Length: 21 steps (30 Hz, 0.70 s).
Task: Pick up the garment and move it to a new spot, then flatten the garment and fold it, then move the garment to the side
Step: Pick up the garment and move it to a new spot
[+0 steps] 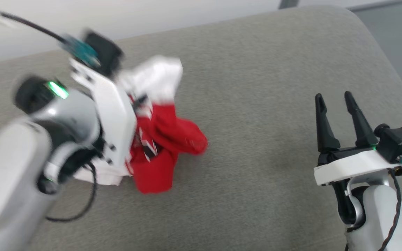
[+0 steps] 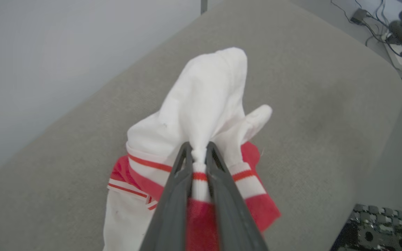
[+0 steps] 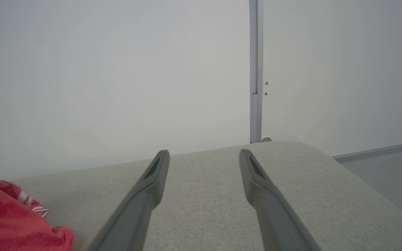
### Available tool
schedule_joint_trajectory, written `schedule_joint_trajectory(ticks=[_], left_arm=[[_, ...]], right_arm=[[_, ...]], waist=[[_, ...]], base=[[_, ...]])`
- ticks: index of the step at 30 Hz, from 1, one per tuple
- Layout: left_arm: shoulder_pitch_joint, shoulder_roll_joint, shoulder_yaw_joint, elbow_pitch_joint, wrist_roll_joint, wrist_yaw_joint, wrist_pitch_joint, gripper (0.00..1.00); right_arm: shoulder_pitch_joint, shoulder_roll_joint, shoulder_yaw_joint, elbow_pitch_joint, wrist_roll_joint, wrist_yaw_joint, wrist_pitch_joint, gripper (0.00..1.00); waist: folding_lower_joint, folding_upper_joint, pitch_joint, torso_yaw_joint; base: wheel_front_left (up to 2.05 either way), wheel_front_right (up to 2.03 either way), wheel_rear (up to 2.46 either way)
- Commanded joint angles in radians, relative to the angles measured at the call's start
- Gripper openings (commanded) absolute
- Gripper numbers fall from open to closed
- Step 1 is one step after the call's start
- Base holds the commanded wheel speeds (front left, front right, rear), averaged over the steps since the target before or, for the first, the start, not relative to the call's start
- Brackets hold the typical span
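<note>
The garment (image 1: 162, 139) is a bunched red jersey with white sleeves, hanging over the grey cushion at the left. In the left wrist view my left gripper (image 2: 198, 153) is shut on the garment (image 2: 208, 101), pinching white sleeve cloth by the red-and-white striped cuff, with white fabric bulging past the fingertips. In the head view the left arm is blurred and its wrist body covers part of the cloth. My right gripper (image 1: 333, 99) stands open at the right, well clear of the garment, nothing between its fingers. The right wrist view shows the open right gripper (image 3: 204, 153) and the garment's red edge (image 3: 9, 226) at lower left.
A wide grey fabric cushion (image 1: 257, 87) with a rounded far right corner carries everything. A pale wall (image 3: 117, 69) rises behind it, with a grey vertical post (image 3: 255, 69). Cables and a power strip (image 2: 394, 55) lie on the floor beyond the cushion.
</note>
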<state>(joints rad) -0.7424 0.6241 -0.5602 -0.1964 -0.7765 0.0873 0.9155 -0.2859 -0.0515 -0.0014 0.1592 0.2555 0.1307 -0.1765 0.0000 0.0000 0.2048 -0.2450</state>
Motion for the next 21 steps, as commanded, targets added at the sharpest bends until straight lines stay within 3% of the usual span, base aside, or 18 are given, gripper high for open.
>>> schedule_joint_trajectory(ticks=[1, 18, 19, 20, 21], left_arm=[[0.031, -0.014, -0.025, 0.035, -0.002, -0.009, -0.005, 0.00], [0.075, -0.147, -0.187, 0.535, 0.044, -0.139, -0.112, 0.00], [0.071, -0.155, -0.190, 0.553, 0.046, -0.146, -0.122, 0.28], [0.062, -0.162, -0.190, 0.565, 0.048, -0.151, -0.133, 0.94], [0.051, -0.168, -0.191, 0.574, 0.048, -0.158, -0.144, 1.00]], right_arm=[[-0.006, 0.001, 0.010, 0.013, 0.022, 0.000, -0.014, 1.00], [-0.061, 0.001, 0.109, 0.097, 0.083, 0.000, -0.065, 1.00], [-0.064, 0.001, 0.112, 0.100, 0.084, 0.000, -0.067, 1.00], [-0.069, 0.001, 0.115, 0.103, 0.082, 0.000, -0.067, 1.00], [-0.071, 0.001, 0.114, 0.106, 0.080, 0.000, -0.069, 1.00]], waist=[[0.0000, 0.0000, 0.021, -0.037], [0.0000, 0.0000, 0.073, -0.124], [0.0000, 0.0000, 0.073, -0.123], [0.0000, 0.0000, 0.073, -0.120], [0.0000, 0.0000, 0.073, -0.115]], base=[[0.00, 0.00, 0.00], [0.00, 0.00, 0.00], [0.00, 0.00, 0.00], [0.00, 0.00, 0.00], [0.00, 0.00, 0.00]])
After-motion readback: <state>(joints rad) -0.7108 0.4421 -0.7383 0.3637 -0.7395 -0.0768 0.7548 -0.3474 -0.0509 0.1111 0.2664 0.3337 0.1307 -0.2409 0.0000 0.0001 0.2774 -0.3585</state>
